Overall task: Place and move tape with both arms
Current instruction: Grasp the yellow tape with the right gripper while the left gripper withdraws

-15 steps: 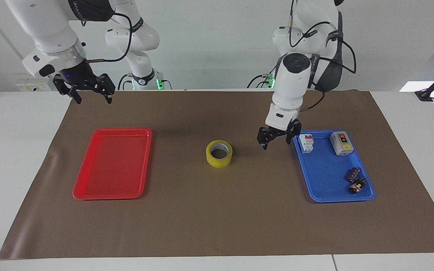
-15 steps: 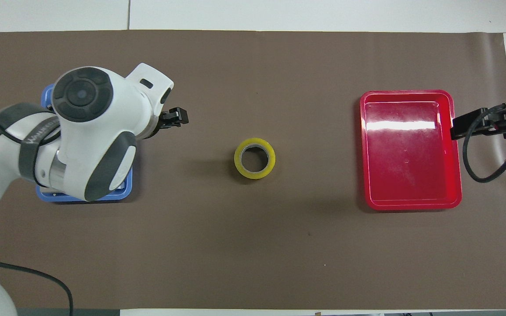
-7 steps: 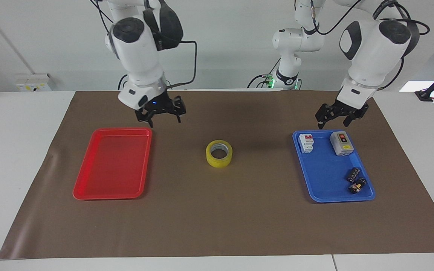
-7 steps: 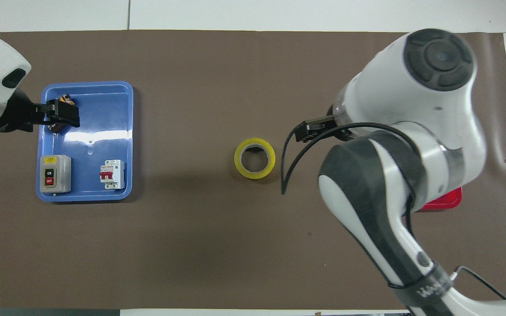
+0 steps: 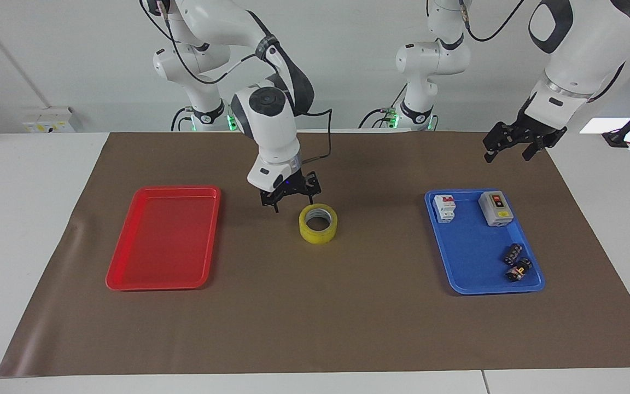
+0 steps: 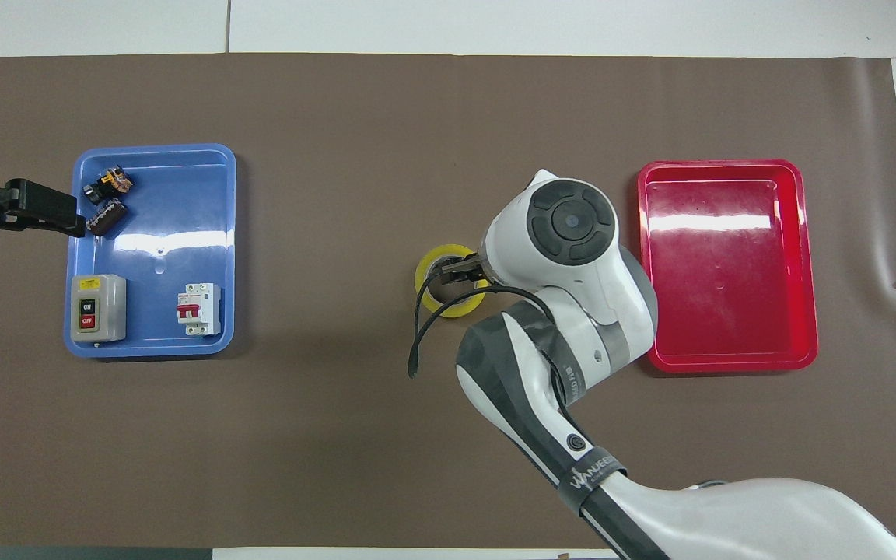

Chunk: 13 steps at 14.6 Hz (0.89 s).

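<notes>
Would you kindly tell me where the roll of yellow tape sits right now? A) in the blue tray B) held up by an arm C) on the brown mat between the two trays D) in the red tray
C: the tape rests on the brown mat between the red tray and blue tray.

A white table carries a brown mat; on it lie a red tray, the tape and a blue tray.
</notes>
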Motion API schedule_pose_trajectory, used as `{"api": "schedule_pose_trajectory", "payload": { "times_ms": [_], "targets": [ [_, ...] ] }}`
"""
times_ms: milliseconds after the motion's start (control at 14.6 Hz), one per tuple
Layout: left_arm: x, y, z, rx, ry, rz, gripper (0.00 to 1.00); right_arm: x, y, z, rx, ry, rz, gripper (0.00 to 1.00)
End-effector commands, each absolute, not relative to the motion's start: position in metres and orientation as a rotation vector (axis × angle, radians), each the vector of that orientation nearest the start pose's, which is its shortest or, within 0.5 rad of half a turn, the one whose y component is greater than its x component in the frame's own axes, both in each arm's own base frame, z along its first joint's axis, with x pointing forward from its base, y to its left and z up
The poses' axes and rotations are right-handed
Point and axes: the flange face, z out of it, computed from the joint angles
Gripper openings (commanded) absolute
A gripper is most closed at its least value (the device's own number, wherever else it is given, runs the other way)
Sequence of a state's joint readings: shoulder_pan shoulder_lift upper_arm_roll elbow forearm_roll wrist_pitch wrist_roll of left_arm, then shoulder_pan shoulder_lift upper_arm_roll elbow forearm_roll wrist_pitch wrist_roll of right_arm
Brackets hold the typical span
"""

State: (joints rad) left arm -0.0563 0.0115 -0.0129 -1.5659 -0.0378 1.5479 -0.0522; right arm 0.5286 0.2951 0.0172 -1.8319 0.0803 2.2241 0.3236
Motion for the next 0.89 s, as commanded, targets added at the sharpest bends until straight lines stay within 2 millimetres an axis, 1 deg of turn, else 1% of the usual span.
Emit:
{"api": "schedule_pose_trajectory", "payload": {
  "times_ms": [0, 69, 206, 274, 412, 480, 686, 823],
  "targets": [
    [0.551, -0.03, 0.626, -3.204, 0.031, 0.121, 1.0, 0.548, 0.349, 0.349, -3.005, -0.263, -0.126, 1.0],
    [0.551, -0.029, 0.636, -3.204, 0.046, 0.109, 1.0, 0.551, 0.351, 0.339, -3.0, -0.264, -0.152, 1.0],
    [0.549, -0.03, 0.643, -3.198, 0.075, 0.098, 1.0, 0.553, 0.351, 0.333, -2.997, -0.259, -0.165, 1.0],
    [0.548, -0.03, 0.642, -3.198, 0.085, 0.1, 1.0, 0.553, 0.346, 0.329, -3.006, -0.269, -0.145, 1.0],
    [0.548, -0.029, 0.642, -3.196, 0.087, 0.097, 1.0, 0.542, 0.339, 0.313, -3.016, -0.334, -0.118, 1.0],
    [0.548, -0.03, 0.642, -3.195, 0.089, 0.1, 1.0, 0.54, 0.338, 0.309, -3.013, -0.353, -0.128, 1.0],
    [0.544, -0.029, 0.64, -3.189, 0.091, 0.109, 1.0, 0.54, 0.337, 0.306, -3.006, -0.36, -0.15, 1.0],
    [0.544, -0.029, 0.639, -3.188, 0.091, 0.114, 1.0, 0.533, 0.336, 0.298, -3.008, -0.379, -0.146, 1.0]
  ]
}}
